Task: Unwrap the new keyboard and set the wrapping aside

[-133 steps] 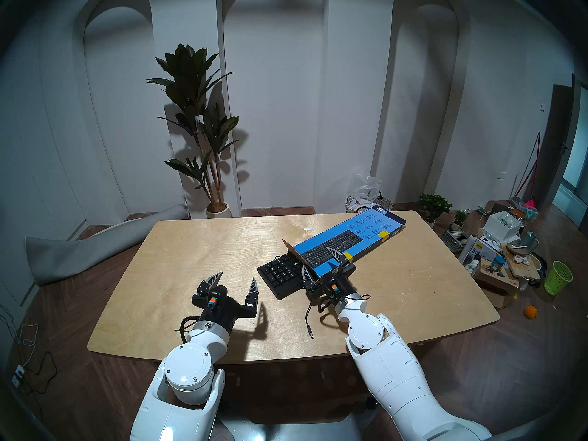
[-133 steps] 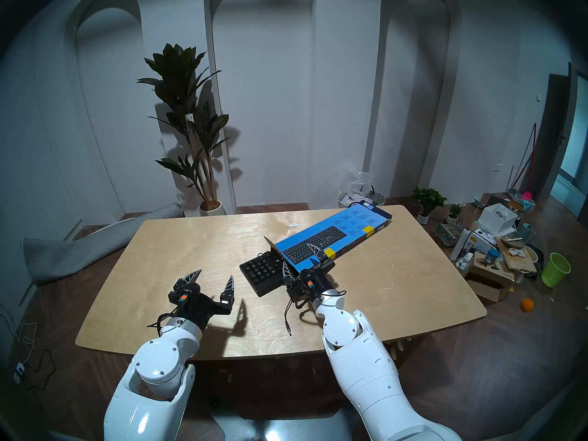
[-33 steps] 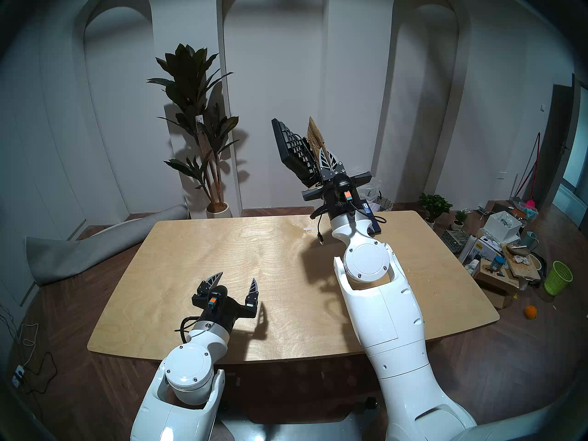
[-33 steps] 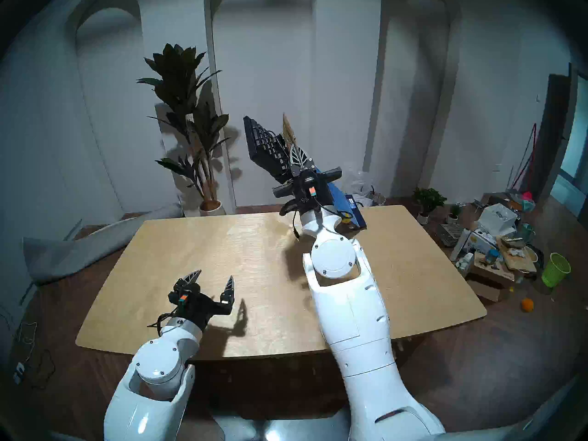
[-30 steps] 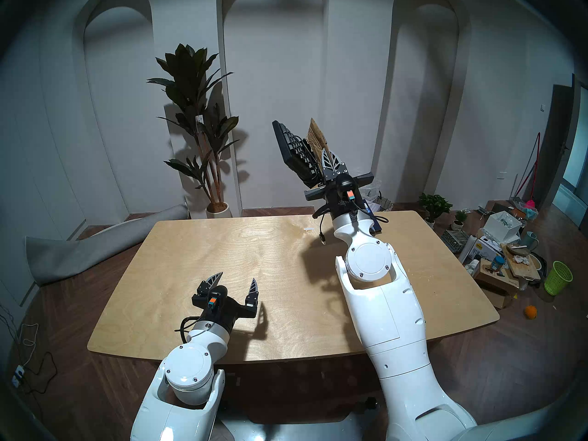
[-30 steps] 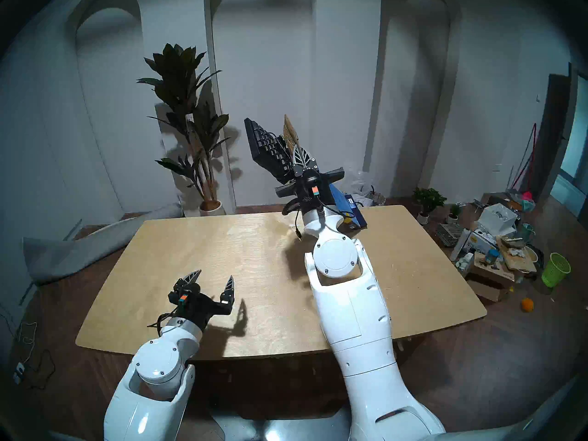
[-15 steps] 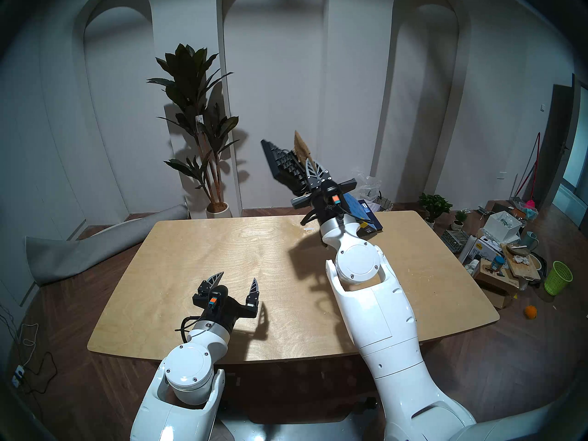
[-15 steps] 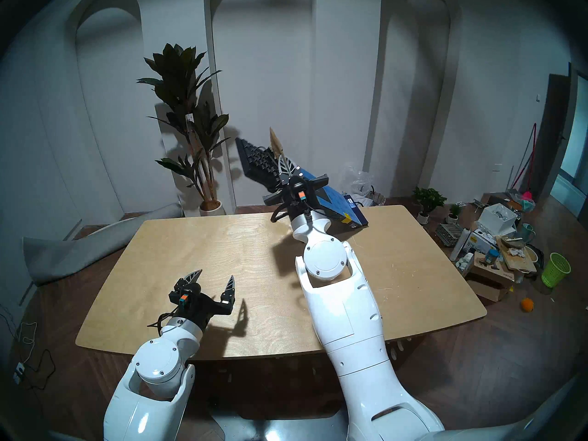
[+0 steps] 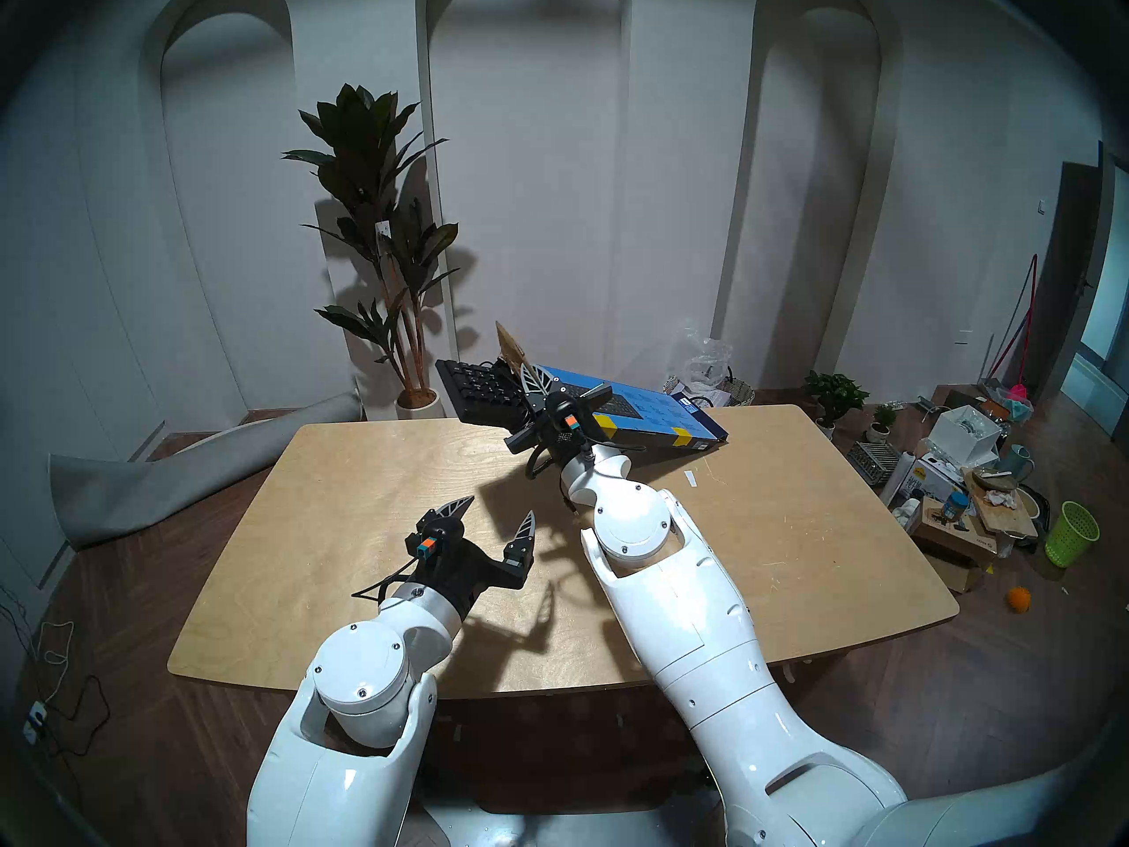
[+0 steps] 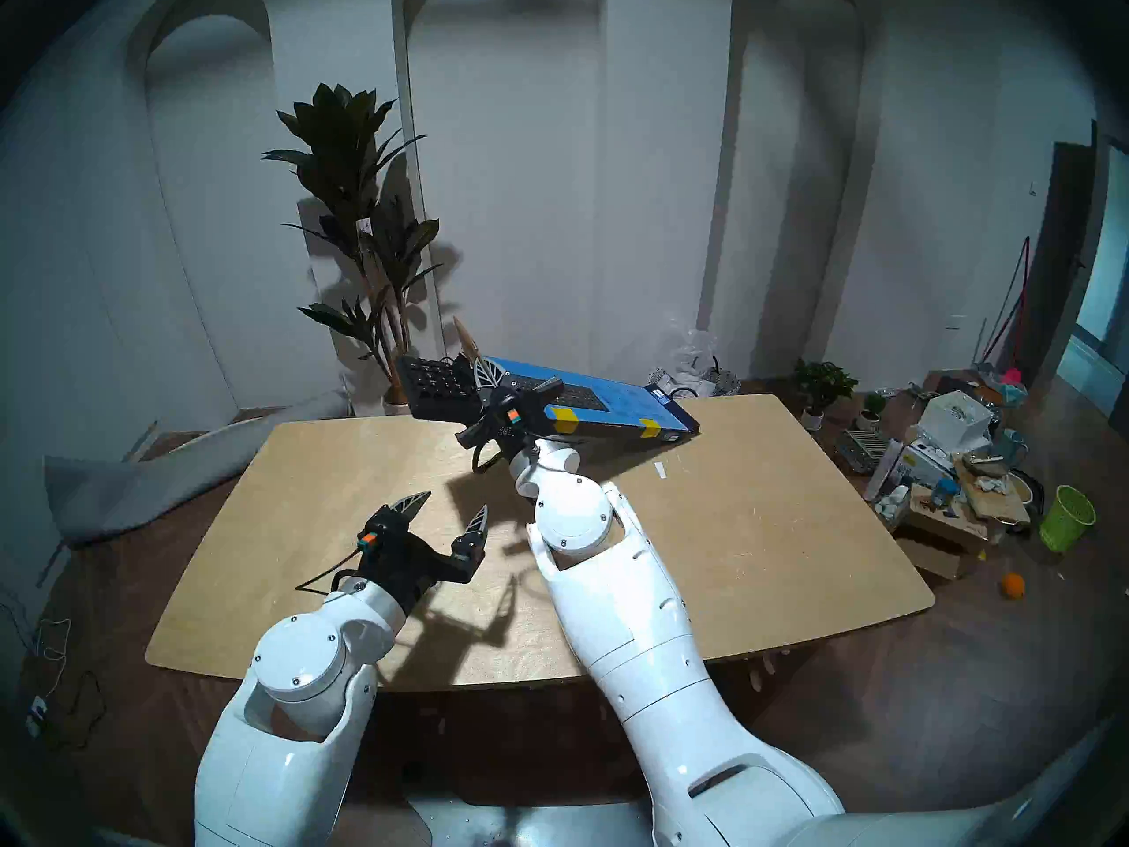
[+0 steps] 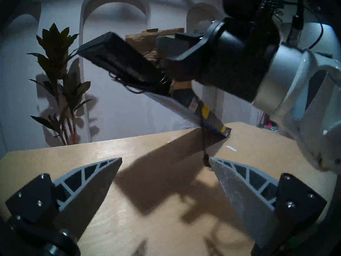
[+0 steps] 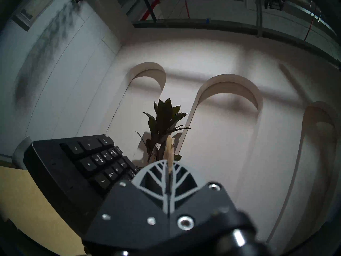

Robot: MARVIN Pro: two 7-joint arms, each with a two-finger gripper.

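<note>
**Box held up at its open end, keyboard half out**

The right gripper point(image 9: 533, 382) is pinching shut on the long flat blue cardboard box point(image 9: 647, 409), printed w/ a black keyboard picture and yellow tape patches; its fingers are shut on the brown inner flap point(image 9: 508, 343) that is sticking upward at the open end. In the right wrist view the two fingertips are meeting w/ only card between them. The box is tilting: open end up in the air over the pale wooden table point(image 9: 379, 485), far end resting down on the tabletop toward the right. My read: it's being held this way to present the mouth toward the other arm.

The long flat black keyboard w/ white key legends point(image 9: 473, 387) is poking out of that mouth, number-pad end first, tilted upward in line with the box and held up above the table; the rest is hidden inside the box. Its thin black cable point(image 11: 203, 139) is dangling under the box down near the tabletop.

The left gripper point(image 9: 498, 512) is spread wide, holding nothing, hovering over the table's middle, pointing toward the exposed end but well apart from it.

Room: bare tabletop btwn the left gripper and the box. Risk as I judge it: the keyboard's free end is up above the table, so it could drop onto the tabletop; the cable may snag.
</note>
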